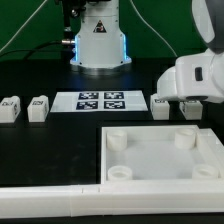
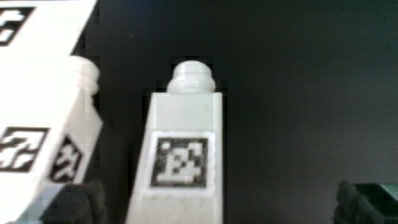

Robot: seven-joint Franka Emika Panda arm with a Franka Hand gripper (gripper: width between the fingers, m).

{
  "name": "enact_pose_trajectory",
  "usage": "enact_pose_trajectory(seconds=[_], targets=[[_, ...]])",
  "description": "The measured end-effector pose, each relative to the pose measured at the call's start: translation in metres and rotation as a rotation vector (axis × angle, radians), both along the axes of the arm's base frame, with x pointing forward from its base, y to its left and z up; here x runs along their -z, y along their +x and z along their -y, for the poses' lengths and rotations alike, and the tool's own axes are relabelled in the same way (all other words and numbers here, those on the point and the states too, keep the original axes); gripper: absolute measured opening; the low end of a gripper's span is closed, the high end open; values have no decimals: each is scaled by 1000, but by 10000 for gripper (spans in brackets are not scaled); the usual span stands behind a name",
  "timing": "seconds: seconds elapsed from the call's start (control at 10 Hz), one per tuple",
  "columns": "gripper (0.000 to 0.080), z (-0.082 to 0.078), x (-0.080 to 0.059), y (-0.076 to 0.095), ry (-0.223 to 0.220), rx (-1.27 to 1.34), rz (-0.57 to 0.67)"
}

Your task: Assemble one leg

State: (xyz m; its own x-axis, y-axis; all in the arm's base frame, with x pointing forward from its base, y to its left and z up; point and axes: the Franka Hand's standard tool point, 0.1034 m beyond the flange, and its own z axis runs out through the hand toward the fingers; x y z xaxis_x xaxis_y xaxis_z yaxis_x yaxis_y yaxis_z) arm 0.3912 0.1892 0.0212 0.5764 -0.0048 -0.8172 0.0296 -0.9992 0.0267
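Four small white legs with black-and-white tags lie on the black table. In the exterior view two lie at the left (image 1: 10, 108) (image 1: 38, 107), one lies right of the marker board (image 1: 160, 104), and one is partly hidden under my gripper (image 1: 188, 108). In the wrist view that leg (image 2: 183, 140) lies between my open fingers (image 2: 71, 205), closer to one of them, its rounded peg pointing away. The neighbouring leg (image 2: 45, 110) lies beside it. My gripper (image 2: 217, 205) is open and low around the leg, holding nothing.
The large white square tray (image 1: 150, 185) with round corner sockets fills the front of the exterior view. The marker board (image 1: 100, 100) lies mid-table. The robot base (image 1: 98, 40) stands behind it.
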Motion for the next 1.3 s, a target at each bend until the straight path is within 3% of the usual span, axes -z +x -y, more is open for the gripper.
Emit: enact_pose_trajectory(seconds=[0.3,0.6,0.8,0.9,1.0,1.3], targets=[[649,1,11,-8,-1,3,5],[649,3,12,-9,3,1,6],[387,3,12,-9,3,1,6],[387,3,12,-9,3,1,6],[290,3,12,-9,3,1,5],[290,3,12,-9,3,1,5]])
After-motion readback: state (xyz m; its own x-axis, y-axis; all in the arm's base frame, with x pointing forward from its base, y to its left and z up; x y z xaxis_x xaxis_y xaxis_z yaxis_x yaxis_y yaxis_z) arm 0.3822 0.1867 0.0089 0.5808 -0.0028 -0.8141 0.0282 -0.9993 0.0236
